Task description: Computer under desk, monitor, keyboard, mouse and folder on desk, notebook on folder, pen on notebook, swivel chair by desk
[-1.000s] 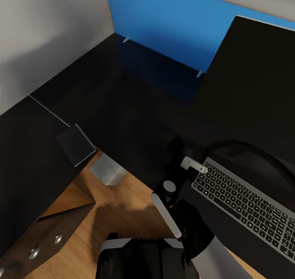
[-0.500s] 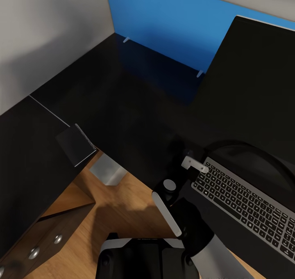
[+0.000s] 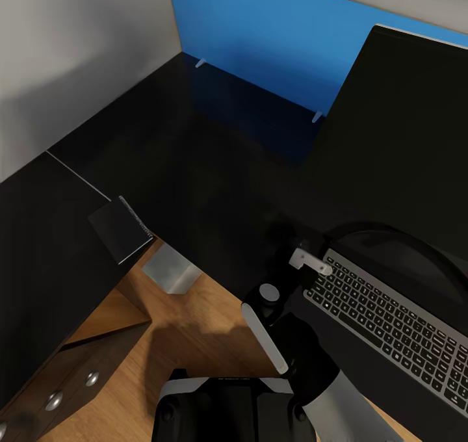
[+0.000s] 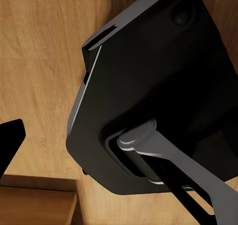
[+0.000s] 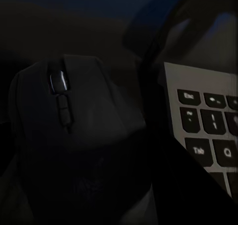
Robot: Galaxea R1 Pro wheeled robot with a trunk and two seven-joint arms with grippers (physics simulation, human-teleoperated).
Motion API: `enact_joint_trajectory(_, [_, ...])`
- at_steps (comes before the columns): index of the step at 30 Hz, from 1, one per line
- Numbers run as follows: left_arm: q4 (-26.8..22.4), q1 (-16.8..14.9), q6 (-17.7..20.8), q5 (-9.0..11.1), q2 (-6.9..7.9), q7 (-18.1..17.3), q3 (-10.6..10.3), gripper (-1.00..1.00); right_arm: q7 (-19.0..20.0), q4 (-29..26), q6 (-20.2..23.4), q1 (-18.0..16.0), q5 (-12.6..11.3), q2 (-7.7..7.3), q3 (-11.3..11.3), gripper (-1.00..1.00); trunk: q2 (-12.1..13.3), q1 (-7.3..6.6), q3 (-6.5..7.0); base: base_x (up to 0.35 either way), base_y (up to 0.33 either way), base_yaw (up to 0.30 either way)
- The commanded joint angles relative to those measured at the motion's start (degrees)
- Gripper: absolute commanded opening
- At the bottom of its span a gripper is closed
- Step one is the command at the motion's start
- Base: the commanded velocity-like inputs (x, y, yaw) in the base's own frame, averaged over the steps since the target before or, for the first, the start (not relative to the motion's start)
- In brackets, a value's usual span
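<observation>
Black glossy bench: L-shaped. Broad bare top beyond and to the left of the right gripper. This is the widest open room in reach. Its inner edge runs just behind the gripper, with wood floor below.

Blue panel: stands along the wall, well beyond the gripper. Not a task item.

Monitor: black screen, upright on the bench, beyond and to the right of the gripper. Its round base curves close on the right and limits any swing that way.

Computer: grey case under the bench, left of the gripper and lower. Already in place.

Keyboard: on the bench in front of the monitor. Its Esc corner lies just beside the gripper on the right.

Notebook: small dark book with a white page edge, at the bench's inner corner, well apart to the left. It may overhang the edge; I cannot tell.

Mouse: black, with a scroll wheel, directly ahead of the right gripper and just beside the keyboard's Esc corner.

Right gripper: too dark to tell whether it is clamped on the mouse or apart. Left gripper: state cannot be told; its camera looks down at the floor.

Step in hand, as judged: setting the mouse next to the keyboard. The spot looks right. The next move calls for a clean release, if the mouse is held, and a straight withdrawal towards the bench edge that does not nudge the keyboard corner.
</observation>
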Motion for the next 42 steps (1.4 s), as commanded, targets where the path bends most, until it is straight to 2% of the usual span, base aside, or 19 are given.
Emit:
enact_joint_trajectory(1, [-0.1,0.0,0.5,0.4,-0.06,-0.1,0.2,1.0,-0.4,0.0,0.3,-0.1,-0.3,0.0,0.1,-1.0,-0.1,0.03,-0.05,0.0,0.0,0.0])
enact_joint_trajectory(3, [-0.1,0.0,0.5,0.4,-0.06,-0.1,0.2,1.0,-0.4,0.0,0.3,-0.1,-0.4,0.0,0.0,-1.0,-0.1,0.03,-0.05,0.0,0.0,0.0])
enact_joint_trajectory(4, [-0.1,0.0,0.5,0.4,-0.06,-0.1,0.2,1.0,-0.5,0.0,0.3,-0.1,-0.4,0.0,0.0,1.0,-0.1,0.03,-0.05,0.0,0.0,0.0])
enact_joint_trajectory(29, [0.1,0.0,0.0,0.1,-0.1,0.4,0.1,1.0,-0.4,-0.8,0.2,-0.2,-0.5,0.0,0.2,1.0,-0.1,0.03,-0.05,0.0,0.0,0.0])
enact_joint_trajectory(36, [0.3,0.0,-0.2,-0.2,-0.12,0.6,0.2,1.0,0.0,-8.2,0.6,0.4,-0.5,0.0,0.5,1.0,-0.1,0.03,-0.05,0.0,0.0,0.0])
enact_joint_trajectory(42, [0.4,0.0,-0.2,-0.2,-0.08,0.7,0.2,1.0,0.9,-11.6,3.4,1.1,-0.5,0.0,0.7,1.0,-0.1,0.03,-0.05,0.0,0.0,0.0])
